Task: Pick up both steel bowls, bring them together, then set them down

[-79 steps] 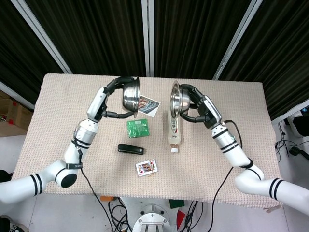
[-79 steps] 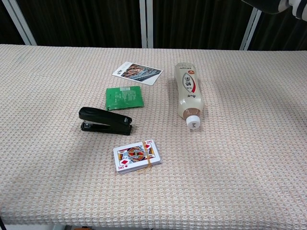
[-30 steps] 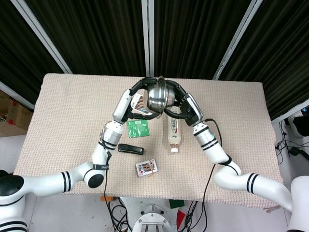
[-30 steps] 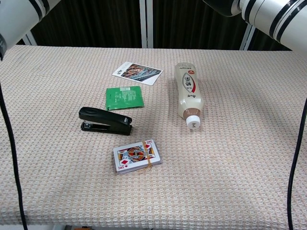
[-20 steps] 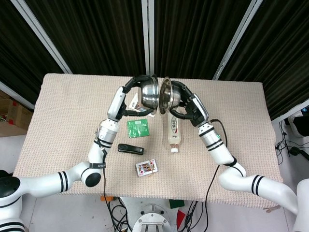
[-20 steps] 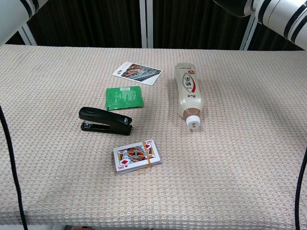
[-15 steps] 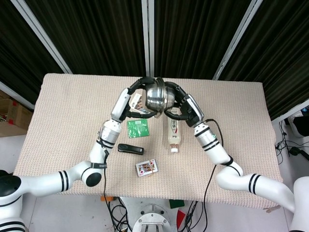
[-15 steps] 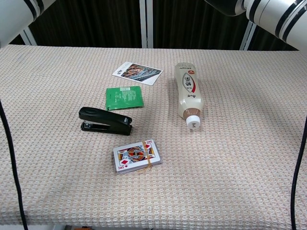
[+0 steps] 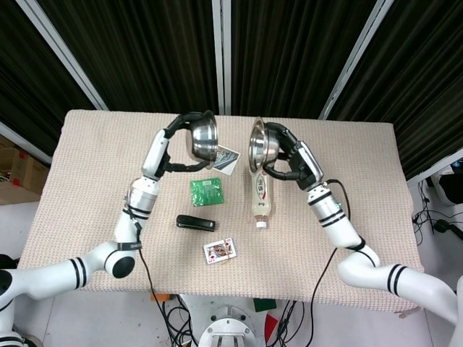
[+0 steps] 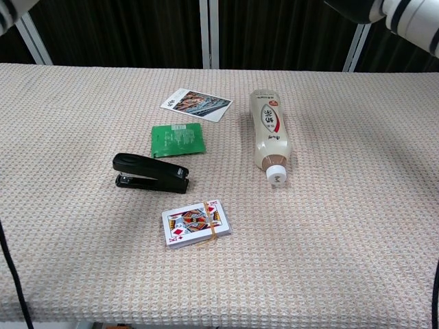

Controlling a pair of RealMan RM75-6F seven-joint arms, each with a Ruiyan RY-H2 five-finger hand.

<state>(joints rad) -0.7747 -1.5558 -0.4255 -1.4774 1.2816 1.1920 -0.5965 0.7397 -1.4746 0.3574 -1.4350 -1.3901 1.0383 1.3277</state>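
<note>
**Both bowls airborne, apart – drop/clutter risk on set-down**

Status, head view:
- Left hand (image 9: 176,144) grips left steel bowl (image 9: 202,137) around its outside, fingers on opposite sides. Bowl tipped on its side, held up and to the left of the bottle (image 9: 261,197).
- Right hand (image 9: 288,159) grips right steel bowl (image 9: 260,144), also held around its outside, bowl tipped nearly vertical, hanging over the bottle's base end.
- Clear gap btwn the two bowls; not touching.
- Chest view: hands and bowls out of frame, only table (image 10: 357,226) clutter shows, so no second angle on the grips.

Landmark = bottle, lying on its side, cap toward the robot. Photo card (image 9: 224,159) just left of its base end, green packet (image 9: 206,191) left of its middle, stapler (image 9: 195,223) and card deck (image 9: 219,250) left of and nearer than the cap.

Risks (my read):
- Outside holds on smooth steel + tilted bowls → slip or rotation in hand if either wrist turns fast. Can't judge how secure the contact is from here.
- Right bowl sits directly over the bottle. Lowering straight down → lands on the bottle, rocks, or rolls it.
- Left bowl dropping near photo card/packet → lands on them, sits tilted.
- Bowls need levelling before release, else they tip or spin on the cloth.
- Bare cloth right of bottle looks the safer landing spot.
</note>
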